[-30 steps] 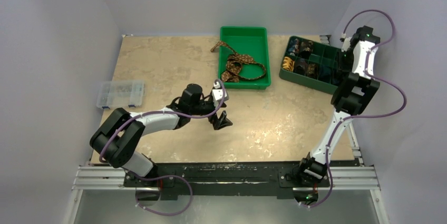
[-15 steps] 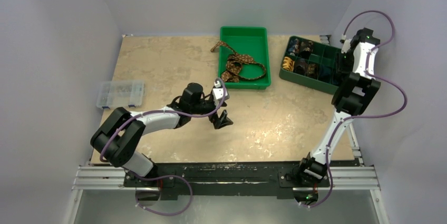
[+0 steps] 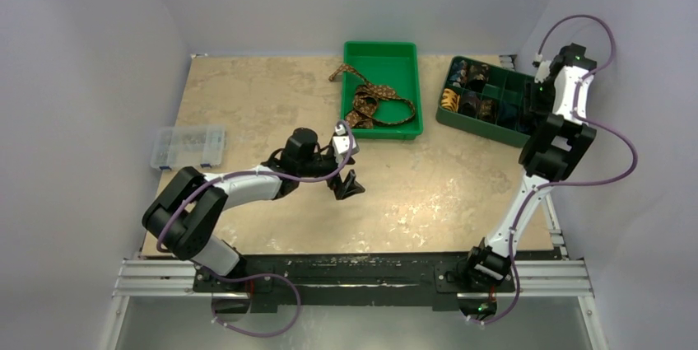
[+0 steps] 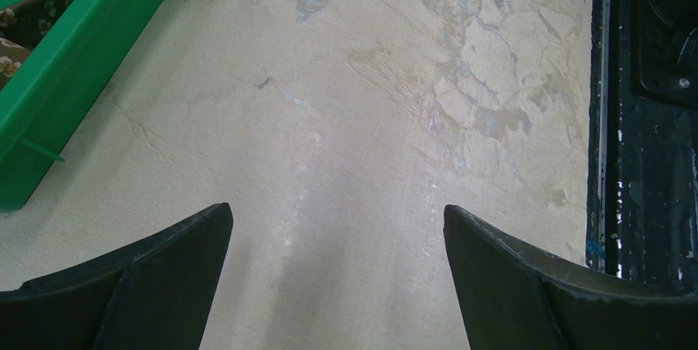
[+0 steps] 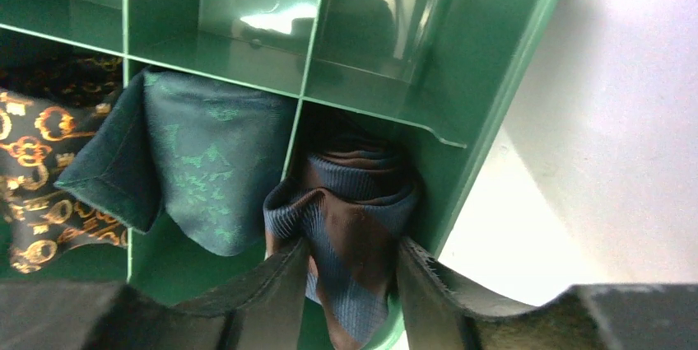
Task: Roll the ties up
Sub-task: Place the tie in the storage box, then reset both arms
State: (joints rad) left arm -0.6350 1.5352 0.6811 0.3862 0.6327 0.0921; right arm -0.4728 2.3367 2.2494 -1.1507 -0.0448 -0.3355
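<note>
We saw the right claw opening around a rolled brown-and-navy striped tie in an edge cell of the dark green divided plastic organiser, with a dark green patterned tie in the next cell. The left claw hung released over the beige counter, and a loose brown patterned tie lay in the bright green plastic tray

Mottled beige worktop: matt, stone-like, with rough worn patches. Bright green plastic tray: smooth, semi-gloss. Dark green divided plastic organiser: glossy, reflective walls. Navy-and-brown striped cloth tie: finely ribbed weave. Dark green patterned cloth tie: soft, matt.
</note>
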